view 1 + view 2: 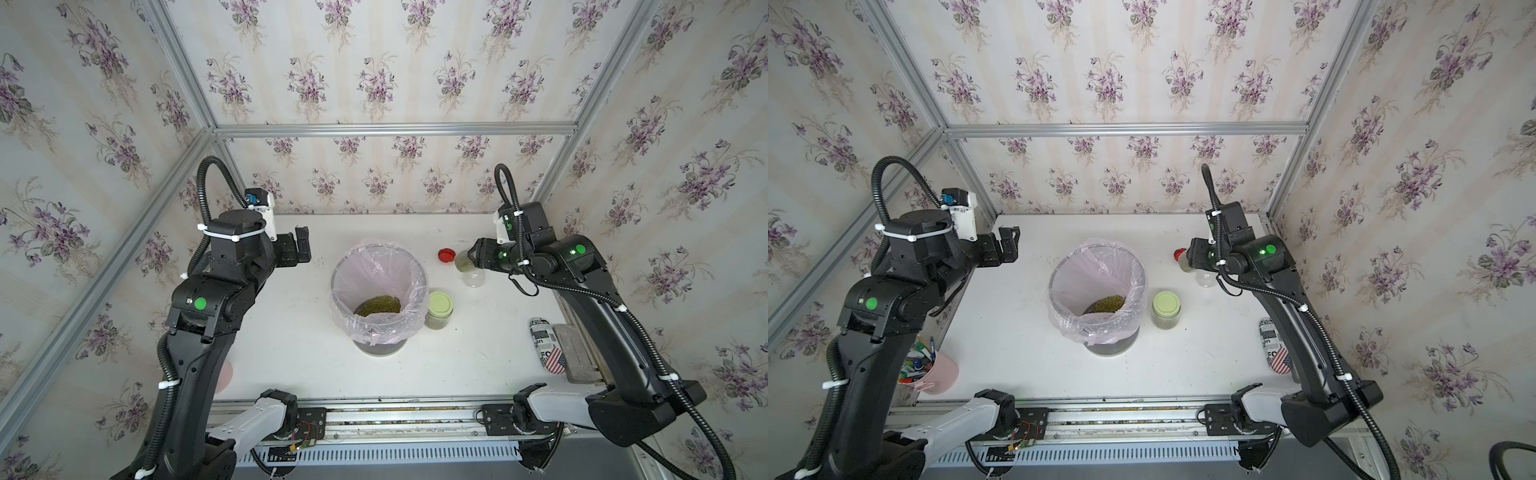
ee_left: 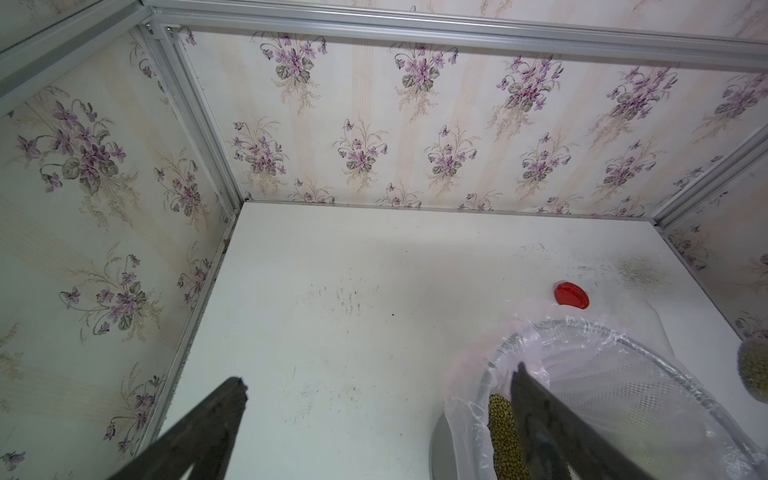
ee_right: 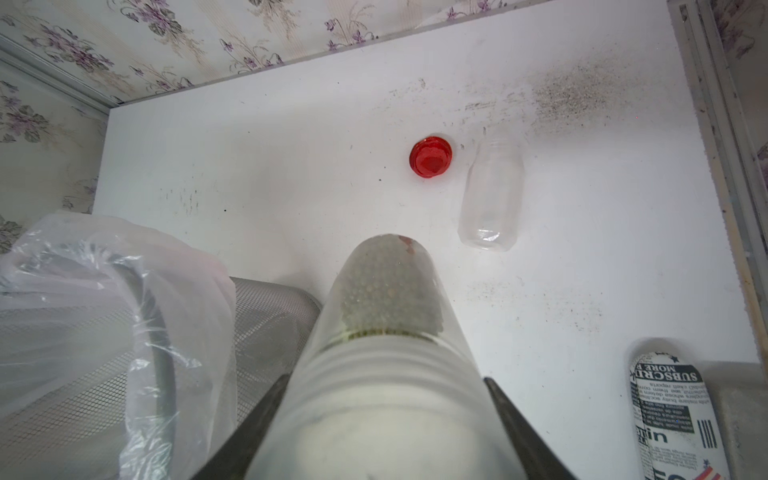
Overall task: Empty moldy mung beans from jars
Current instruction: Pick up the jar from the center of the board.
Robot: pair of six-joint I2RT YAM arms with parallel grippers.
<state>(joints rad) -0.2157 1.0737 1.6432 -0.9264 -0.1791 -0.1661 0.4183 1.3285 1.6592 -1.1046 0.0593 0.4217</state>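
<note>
The right arm (image 1: 611, 332) reaches forward from the near rail. Its wrist is turned inward, so the right gripper (image 1: 469, 255) points across the table (image 1: 291, 353) toward the bin (image 1: 379, 349). The jaws are clamped on the threaded neck of a lidless held jar (image 3: 374, 415). The jar hangs clear of the table, beside the bin and short of its rim. Its base points away from the wrist, and mung beans (image 3: 390, 291) fill that far end.

A bean heap (image 1: 378, 306) lies at the bottom of the bin's pink liner. Just beside the bin, on the right arm's side, a green-lidded jar (image 1: 439, 309) stands closed, with beans showing through its wall. An empty jar (image 1: 473, 279) rests on the table close under the right gripper, and a loose red lid (image 1: 446, 254) lies near it.

The left arm (image 1: 191, 353) is folded at the elbow and raised. It holds the left gripper (image 1: 302, 245) above the table on the bin's other side. Its jaws are spread wide, with nothing between them.
</note>
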